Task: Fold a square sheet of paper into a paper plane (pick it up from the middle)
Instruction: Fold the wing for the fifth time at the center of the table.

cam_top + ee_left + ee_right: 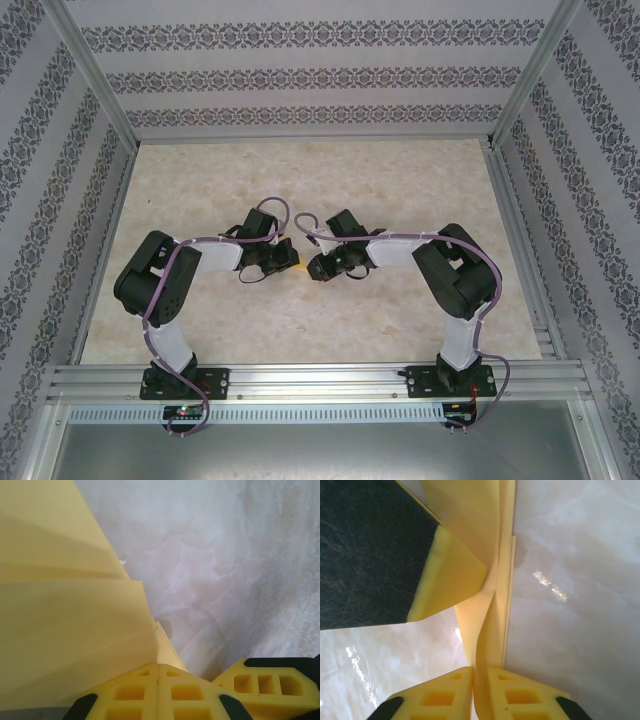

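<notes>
**The left gripper pinches and the right closes on the half-folded yellow paper at mid-table**

In the top view we see the left gripper and the right gripper nose to nose at the centre of the frame, low over the table. In our left wrist view the yellow paper covers the left half of the frame in stacked, overlapping layers. It narrows into the seam at bottom centre where that gripper's two pads meet, so the left gripper is clamped on the paper. In the right wrist view the right pads are still closing at bottom centre with a strip of paper rising from between them, so that gripper is about to grasp it too. We take the black-and-yellow block at upper left for a finger of the other gripper; it touches the sheet.

We judge a crease is being set, though we cannot tell which fold. To do it well, we would hold one pinch fixed as an anchor and move the other slowly along the fold line. The layered edges should stay flush, and the grippers should never pull apart, since paper this thin buckles or tears.

The paper is matte, with straight, crisp edges and one soft bow. The pads are moulded yellow with square pockets, close to the paper's colour. The table is glossy pale marble with glare spots.
</notes>
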Motion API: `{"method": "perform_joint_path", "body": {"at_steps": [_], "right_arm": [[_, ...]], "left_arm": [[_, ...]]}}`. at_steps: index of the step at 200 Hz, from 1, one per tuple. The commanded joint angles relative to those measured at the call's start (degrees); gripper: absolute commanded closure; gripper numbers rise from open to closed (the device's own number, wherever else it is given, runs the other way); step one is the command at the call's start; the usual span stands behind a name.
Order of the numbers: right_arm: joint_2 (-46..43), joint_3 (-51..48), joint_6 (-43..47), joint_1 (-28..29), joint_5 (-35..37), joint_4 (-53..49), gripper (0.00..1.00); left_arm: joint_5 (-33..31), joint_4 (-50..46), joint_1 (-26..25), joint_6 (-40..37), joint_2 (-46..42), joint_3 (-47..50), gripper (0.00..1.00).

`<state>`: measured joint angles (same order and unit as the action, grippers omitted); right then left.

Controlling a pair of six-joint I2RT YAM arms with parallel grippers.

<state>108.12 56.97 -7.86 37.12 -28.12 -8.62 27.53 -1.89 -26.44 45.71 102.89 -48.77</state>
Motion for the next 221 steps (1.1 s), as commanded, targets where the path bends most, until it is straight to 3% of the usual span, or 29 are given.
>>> {"method": "perform_joint_path", "body": {"at_steps": [1,25,77,150,221], "right_arm": [[-0.2,0.3,0.8,0.0,2.8,-1.3,0.9],[0.0,0.0,-1.4,-0.8,0.4,-0.7,0.96],[1.6,-0.3,-6.6,-3.3,-5.4,0.7,0.97],[3.0,1.2,-7.6,-3.8,-6.9,-1.9,0.96],[4.3,2.0,-8.2,-3.8,-7.5,-2.9,0.95]], "left_arm": [[-1.9,-3.4,-0.3,-0.8,0.4,-1.3,0.97],[-0.3,-1.3,-0.3,-1.8,-2.2,-0.9,0.95],[5.4,8.5,-0.8,-1.8,-5.2,3.9,0.86],[6.8,11.1,-2.5,-2.2,-1.4,3.1,0.87],[4.0,8.9,-2.6,-3.1,2.0,2.1,0.92]]}}
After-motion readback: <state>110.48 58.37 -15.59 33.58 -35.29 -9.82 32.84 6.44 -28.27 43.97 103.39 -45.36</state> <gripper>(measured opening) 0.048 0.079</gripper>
